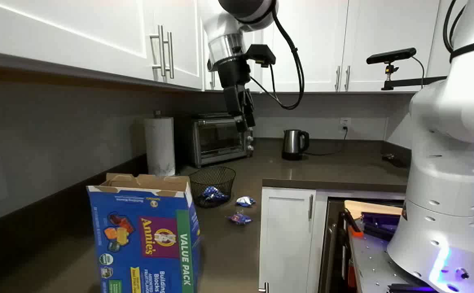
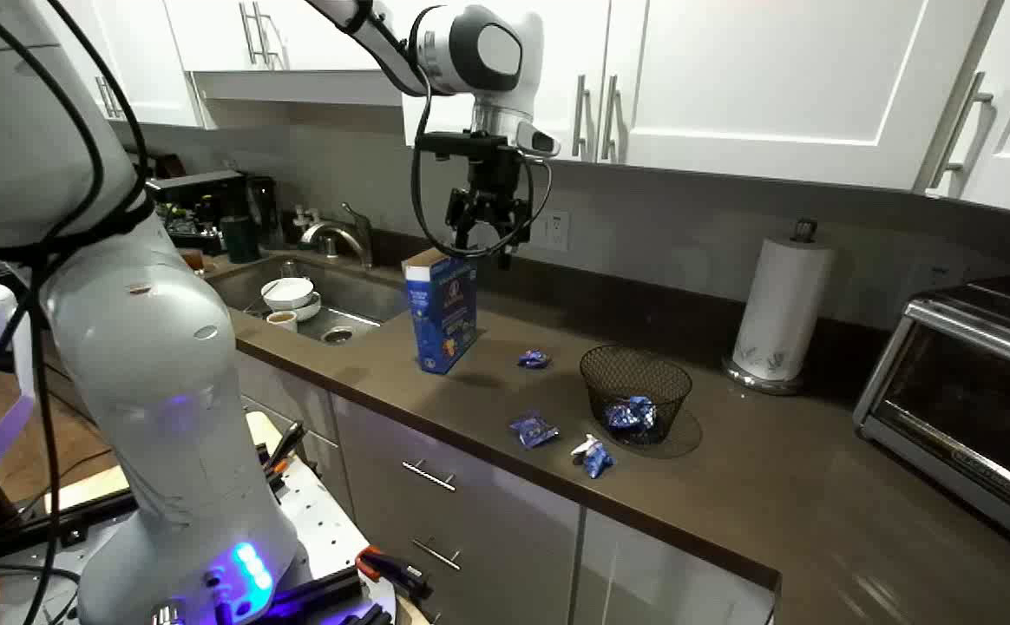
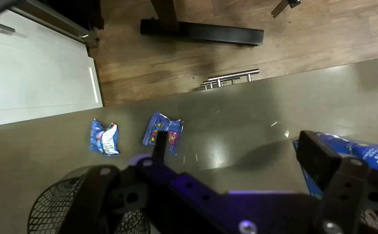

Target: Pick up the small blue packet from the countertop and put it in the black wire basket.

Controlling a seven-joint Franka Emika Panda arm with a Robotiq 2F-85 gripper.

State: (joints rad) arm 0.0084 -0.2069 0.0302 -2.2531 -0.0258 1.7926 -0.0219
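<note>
Blurred up close, the claw (image 3: 234, 144) gapes wide above the countertop (image 3: 241, 110), seemingly empty.

Black round wire-mesh basket (image 2: 639, 380): thin, metal-looking, matt. Inside basket, crumpled blue foil packet (image 2: 629, 414), shiny. Just outside basket, blue-and-white film packet (image 2: 593, 457), glossy. Under basket, grey-brown slab tabletop (image 2: 783, 469): smooth, glossy highlights. Near basket, white cylindrical paper roll (image 2: 784, 304), matt; boxy silver metal toaster oven (image 1: 220, 140), glass-fronted, shiny. Well apart from basket, tall blue cardboard box (image 1: 145, 236): smooth printed face.
</note>
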